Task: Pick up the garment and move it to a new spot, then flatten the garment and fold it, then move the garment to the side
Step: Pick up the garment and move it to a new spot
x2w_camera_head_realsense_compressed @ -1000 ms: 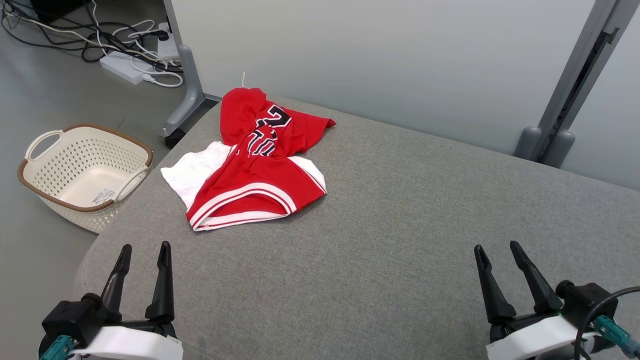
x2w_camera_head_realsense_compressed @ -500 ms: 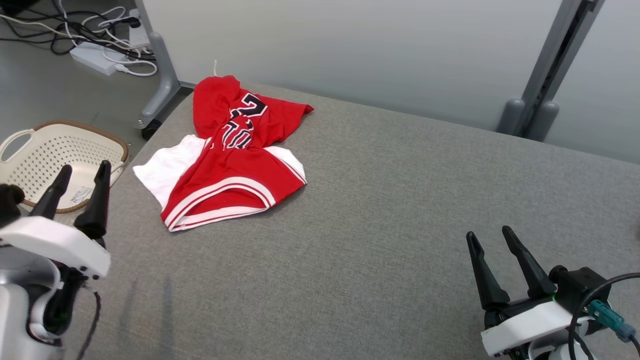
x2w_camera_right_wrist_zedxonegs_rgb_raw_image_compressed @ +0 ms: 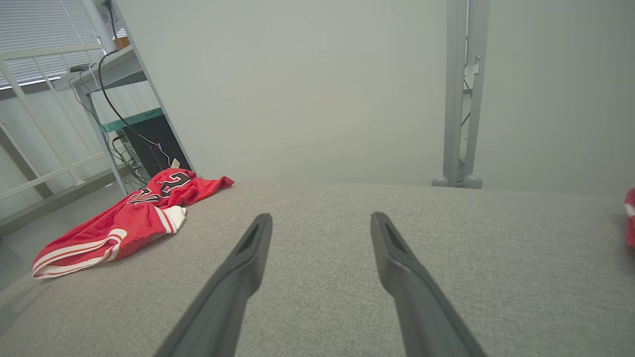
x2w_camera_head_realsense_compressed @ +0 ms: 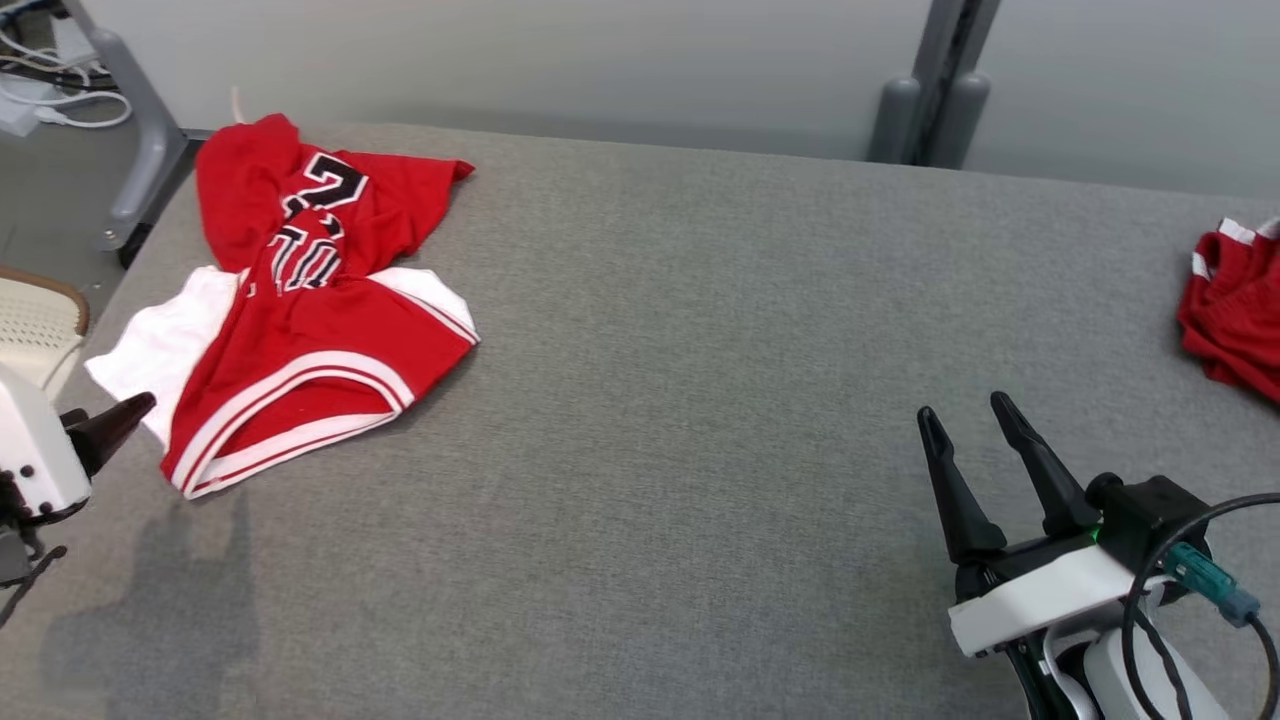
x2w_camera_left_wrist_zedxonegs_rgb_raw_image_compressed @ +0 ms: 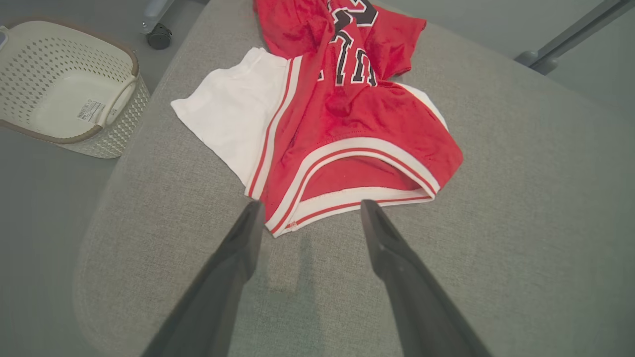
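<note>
On the far left part of the gray padded table (x2w_camera_head_realsense_compressed: pixel 700 420), the red basketball jersey (x2w_camera_head_realsense_compressed: pixel 300 320) is lying crumpled, its black-and-white numerals facing up and a white panel (x2w_camera_head_realsense_compressed: pixel 150 345) spreading out from under its left side. Its white-striped hem is pointing toward the robot. The left gripper (x2w_camera_left_wrist_zedxonegs_rgb_raw_image_compressed: pixel 311 206) is hovering just short of that hem, its two dark fingers spread wide and holding nothing. Whether the tips are touching the cloth is not clear. The right gripper (x2w_camera_head_realsense_compressed: pixel 962 405) is hanging over bare table at the near right, well apart from the jersey, its fingers also standing wide apart and empty. A second red garment (x2w_camera_head_realsense_compressed: pixel 1235 310) is bunching at the table's right edge. Off the table's left end, a cream perforated laundry basket (x2w_camera_left_wrist_zedxonegs_rgb_raw_image_compressed: pixel 64 94) is sitting on the floor, and a gray post (x2w_camera_head_realsense_compressed: pixel 940 90) is standing behind the table's far edge.
</note>
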